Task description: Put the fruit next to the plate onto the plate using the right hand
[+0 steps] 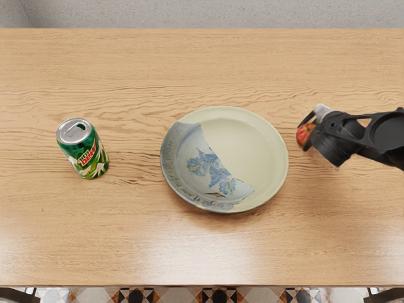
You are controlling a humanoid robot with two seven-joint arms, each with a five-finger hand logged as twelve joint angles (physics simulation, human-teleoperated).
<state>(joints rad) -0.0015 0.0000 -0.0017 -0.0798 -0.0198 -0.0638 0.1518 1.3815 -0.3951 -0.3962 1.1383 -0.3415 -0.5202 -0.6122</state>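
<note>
A green soda can (83,149) stood upright on the wooden table (189,69), well apart from the plate (255,142) on its left side, far from the working side. Nothing lay between the plate's right rim and the right hand (332,134), only a strip of bare wood. That hand came in from the right edge, its dark fingers curled around a red fruit (305,134), of which only a small part showed on the side facing the plate. Whether the fruit rested on the table or hung just above it could not be told. The fruit sat beside the plate, not on it. Open tabletop stretched behind and in front of the plate toward both long edges.
</note>
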